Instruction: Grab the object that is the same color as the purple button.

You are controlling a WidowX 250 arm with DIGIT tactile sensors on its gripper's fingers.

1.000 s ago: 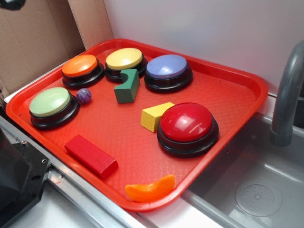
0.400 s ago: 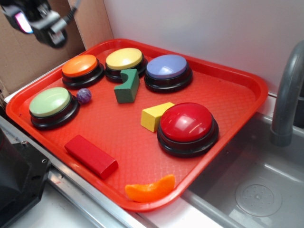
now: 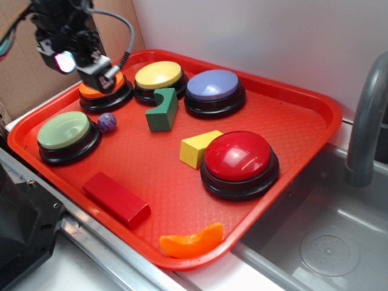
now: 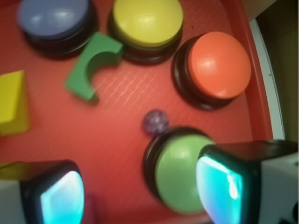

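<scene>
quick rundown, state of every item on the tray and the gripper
gripper: open, empty, above the tray
small marbled purple ball: free, beside the green button
lavender-blue domed button: untouched
green notched block: lying flat
yellow wedge block: against the red button
red rectangular block: lying flat

The small marbled purple ball [image 3: 107, 122] [image 4: 155, 122] lies on the red textured plastic tray [image 3: 285, 121], touching or just beside the black base of the green-topped button [image 3: 65, 136] [image 4: 180, 172]. The large round button with a lavender-blue domed top on a black base [image 3: 214, 91] [image 4: 53, 21] sits upright near the tray's far edge, well apart from the ball.
</scene>
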